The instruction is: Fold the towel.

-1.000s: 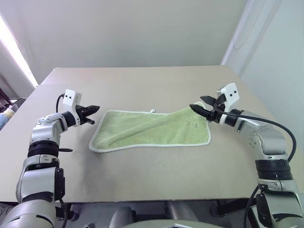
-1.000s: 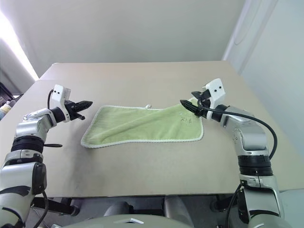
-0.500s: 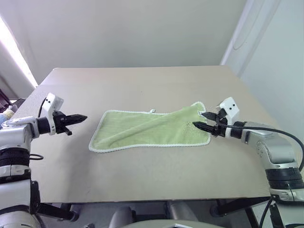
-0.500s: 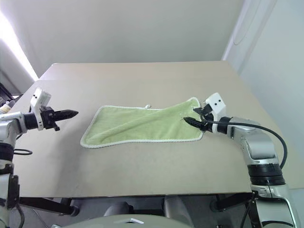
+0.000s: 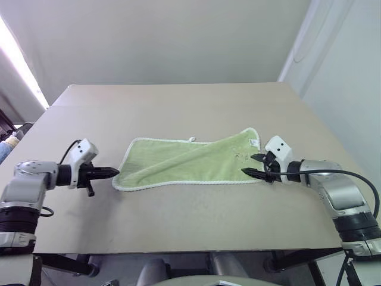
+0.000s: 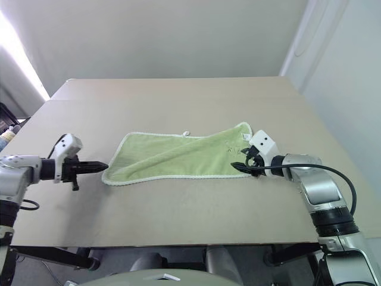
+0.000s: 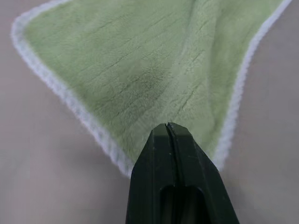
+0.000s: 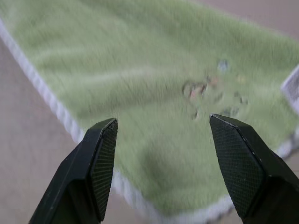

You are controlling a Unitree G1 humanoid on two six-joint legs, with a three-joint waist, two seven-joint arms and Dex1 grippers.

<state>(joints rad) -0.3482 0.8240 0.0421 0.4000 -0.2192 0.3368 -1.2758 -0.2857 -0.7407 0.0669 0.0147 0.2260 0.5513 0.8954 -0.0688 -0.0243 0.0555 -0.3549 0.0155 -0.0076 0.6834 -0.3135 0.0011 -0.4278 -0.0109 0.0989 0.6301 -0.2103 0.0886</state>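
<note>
Tabletop [image 5: 190, 101]: broad, beige, bare apart from the cloth. No containers anywhere on it, so nothing to report there.

Towel [image 5: 184, 161]: light green, lying near the middle of the tabletop, long side running left to right. Not flat; a diagonal crease or fold crosses it, and the far right corner sits raised toward the back. White edging all round, a small white loop [image 5: 191, 139] on the far edge, a small dark stitched mark [image 8: 203, 88] near the right end.

My left end effector [image 5: 111, 172]: low over the tabletop, just beside the towel's near left corner, fingers pressed together. In the left wrist view the tip points at that corner; I cannot tell whether it touches the cloth. It holds nothing.

My right end effector [image 5: 253, 165]: at the towel's near right corner, fingers [image 8: 100, 158] spread wide, one over the edging and one over the cloth near the stitched mark. Nothing pinched.

Risks as I judge them:
- Left fingers are shut. If I push in like this I will shove the corner and bunch the towel instead of gripping it.
- Right fingers straddle thick pile; closing too high may catch only fluff and slip.
- Existing crease means any fold may come out skewed unless I pull the towel flat first.
</note>
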